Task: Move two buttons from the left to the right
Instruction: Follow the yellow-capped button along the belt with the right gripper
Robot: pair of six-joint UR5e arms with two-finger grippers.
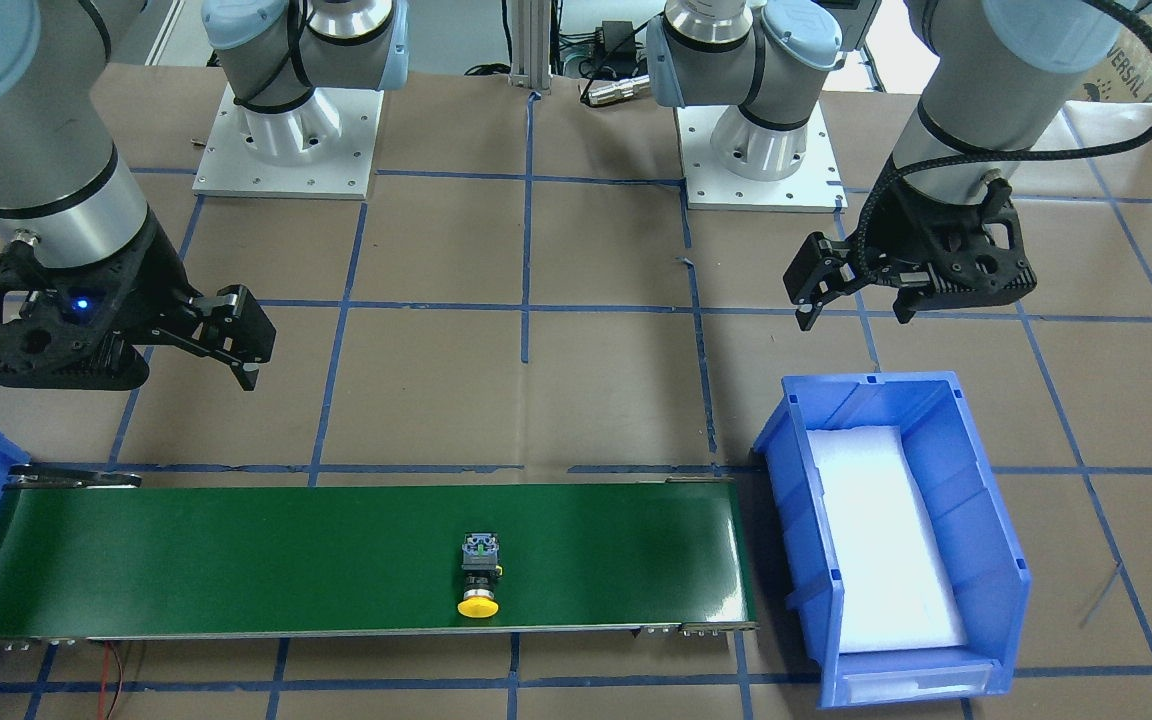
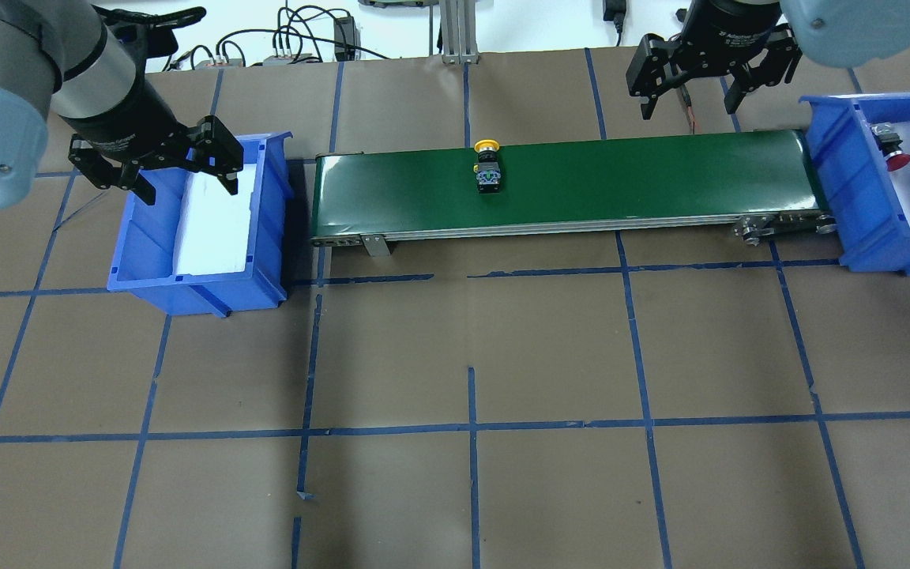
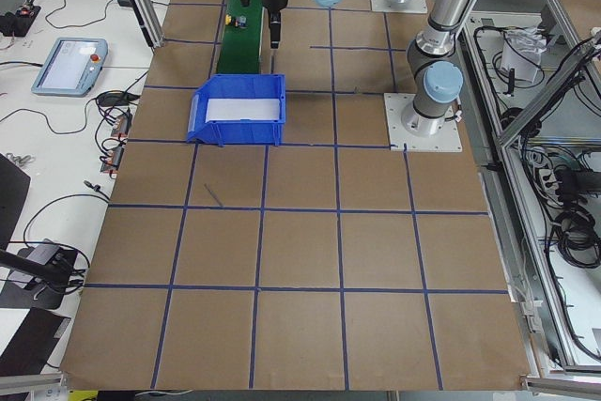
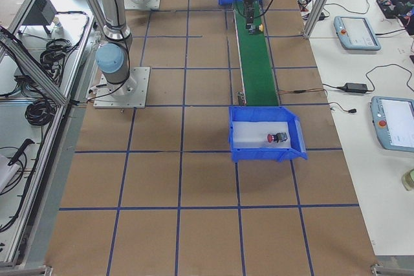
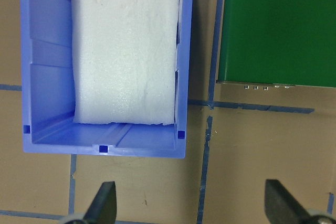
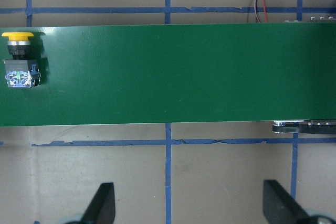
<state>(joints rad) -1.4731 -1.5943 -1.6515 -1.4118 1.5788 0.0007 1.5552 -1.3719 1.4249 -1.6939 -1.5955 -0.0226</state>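
Note:
The yellow button (image 2: 488, 164) lies on its side on the green conveyor belt (image 2: 644, 178), left of the belt's middle; it also shows in the front view (image 1: 479, 575) and at the left edge of the right wrist view (image 6: 18, 59). The red button (image 2: 894, 150) lies in the right blue bin (image 2: 874, 241), also in the right side view (image 4: 278, 137). My left gripper (image 2: 186, 188) is open and empty above the left blue bin (image 2: 194, 288), which holds only white foam (image 5: 126, 51). My right gripper (image 2: 688, 107) is open and empty, beyond the belt's right part.
The belt runs between the two bins on a brown table with blue tape lines. The arm bases (image 1: 286, 130) stand on white plates behind the belt. Cables (image 2: 297, 39) lie along the table's far edge.

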